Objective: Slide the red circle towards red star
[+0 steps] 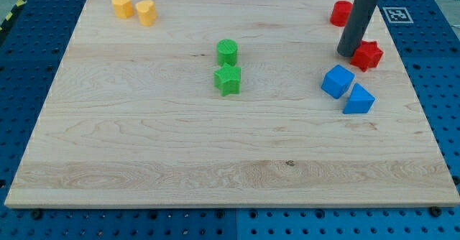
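On the blue pegboard lies the wooden board, the largest item in view. Next in size is the rod, entering from the view's top right and slanting down to the board. The arm carries no fingers, so there is nothing to spread or pinch; the tip rests on the wood, touching the left side of the red star.

The red circle sits near the board's top edge, above the star and partly hidden behind the rod. Below the star, the blue cube and the blue wedge stand just beside each other.

At mid-board, the green cylinder stands directly above the green star, nearly touching. At top left, two yellow blocks stand side by side; their shapes cannot be determined.
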Controlling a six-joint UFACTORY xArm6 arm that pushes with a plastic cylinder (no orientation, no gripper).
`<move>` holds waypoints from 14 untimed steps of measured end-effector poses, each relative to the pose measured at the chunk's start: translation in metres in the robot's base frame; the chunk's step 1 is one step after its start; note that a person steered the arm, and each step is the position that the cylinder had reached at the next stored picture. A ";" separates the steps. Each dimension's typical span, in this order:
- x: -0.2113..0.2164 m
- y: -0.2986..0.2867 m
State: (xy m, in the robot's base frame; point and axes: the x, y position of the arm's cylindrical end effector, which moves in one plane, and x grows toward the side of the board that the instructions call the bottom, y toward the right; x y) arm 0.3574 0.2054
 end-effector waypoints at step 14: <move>-0.088 0.042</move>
State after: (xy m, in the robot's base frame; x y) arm 0.2699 0.2475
